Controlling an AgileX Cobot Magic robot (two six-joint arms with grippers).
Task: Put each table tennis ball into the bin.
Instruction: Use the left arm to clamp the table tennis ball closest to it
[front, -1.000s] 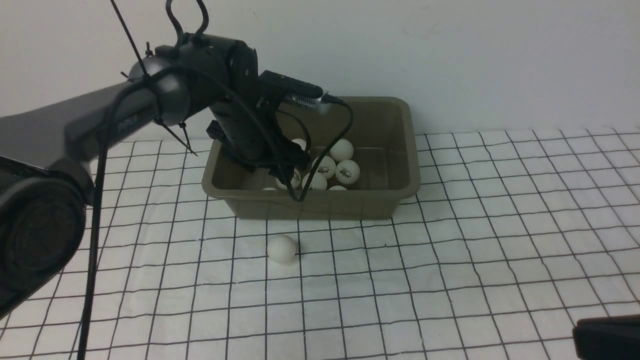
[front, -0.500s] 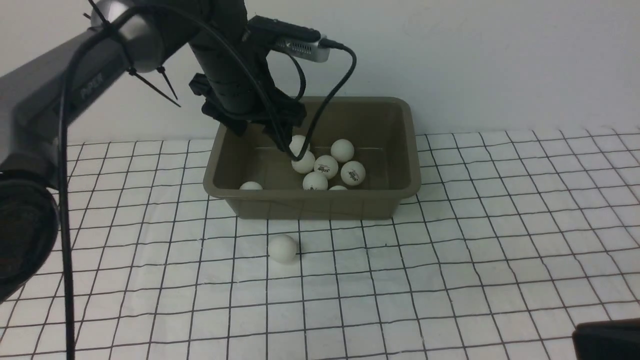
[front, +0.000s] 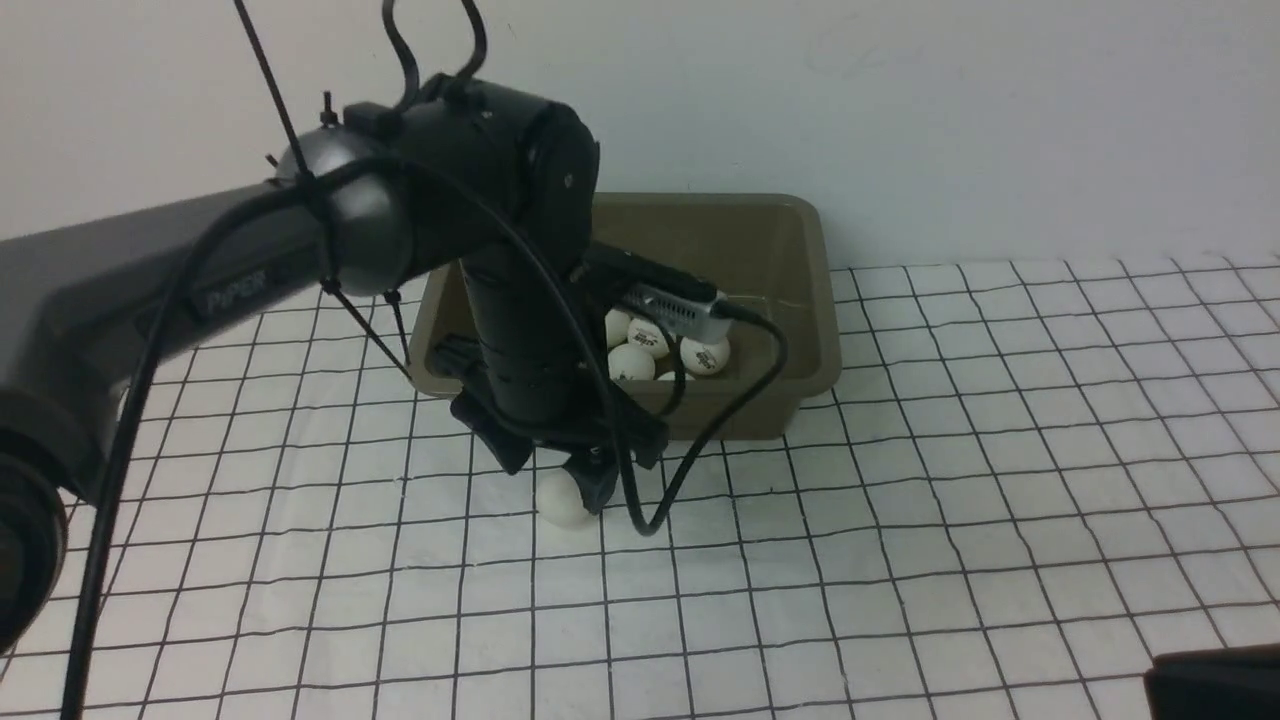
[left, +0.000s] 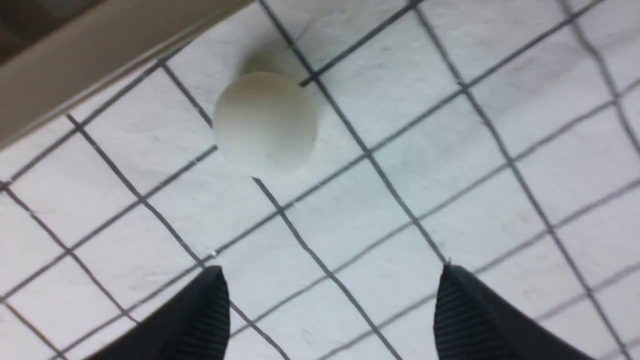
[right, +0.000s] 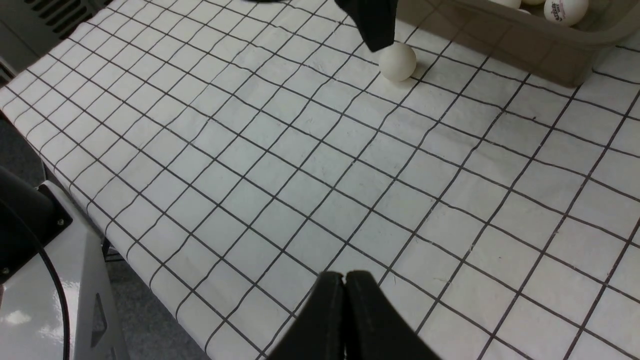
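One table tennis ball (front: 560, 502) lies on the gridded table cover (front: 900, 500), just in front of the near wall of the bin (front: 815, 300), where other balls (front: 640, 350) already rest. The left gripper (left: 330, 285) hangs above the ball with its jaws spread wide and nothing between them; the ball sits ahead of the fingertips (left: 212, 285), not yet between them. The right gripper (right: 345, 280) is closed and empty, well apart from the ball. The ball is judged very light, rigid, smooth and free to roll, so an off-centre contact is likely to push it away. Take hold across its widest girth, with the pads on opposite sides, using light pressure only.
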